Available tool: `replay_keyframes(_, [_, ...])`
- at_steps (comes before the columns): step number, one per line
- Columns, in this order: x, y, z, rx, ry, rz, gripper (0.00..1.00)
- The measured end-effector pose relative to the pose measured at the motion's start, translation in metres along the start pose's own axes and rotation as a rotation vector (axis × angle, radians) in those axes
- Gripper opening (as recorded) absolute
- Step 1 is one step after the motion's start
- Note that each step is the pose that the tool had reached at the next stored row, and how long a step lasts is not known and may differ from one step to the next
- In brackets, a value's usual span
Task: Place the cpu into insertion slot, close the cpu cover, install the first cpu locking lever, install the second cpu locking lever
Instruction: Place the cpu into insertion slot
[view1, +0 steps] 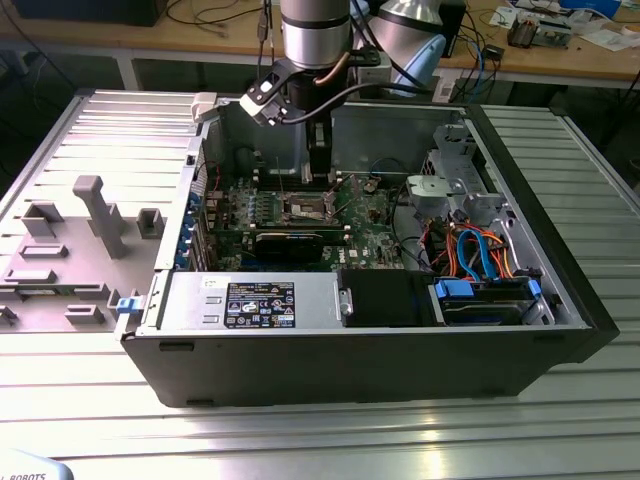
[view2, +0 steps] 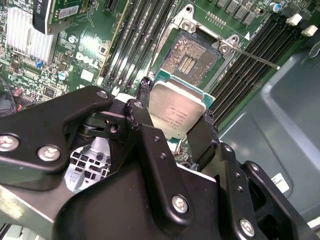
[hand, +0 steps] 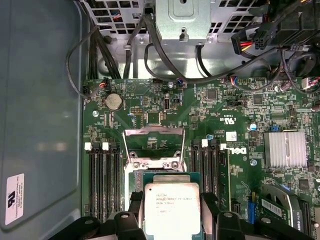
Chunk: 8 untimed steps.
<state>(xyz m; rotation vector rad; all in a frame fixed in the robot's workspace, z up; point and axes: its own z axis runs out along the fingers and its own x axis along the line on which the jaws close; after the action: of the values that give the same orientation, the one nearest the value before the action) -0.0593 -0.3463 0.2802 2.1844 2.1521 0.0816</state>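
Black pincer (view2: 176, 106) clenched on the small square silver-topped cpu (hand: 171, 210), held over the dark-centred, silver-rimmed insertion slot (view2: 192, 57) on the green motherboard (hand: 225, 110); not seated. Thin silvery windowed cpu cover (hand: 154, 131) stands open. Judged 0 of 4 steps complete.

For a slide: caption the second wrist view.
Hand grips the cpu close to the uncovered insertion slot on the green motherboard.
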Motion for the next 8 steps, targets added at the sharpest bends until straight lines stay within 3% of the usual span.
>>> replay_keyframes(8, [0.0001,-0.0002,0.0018,-0.0001,0.0002,0.0,0.54])
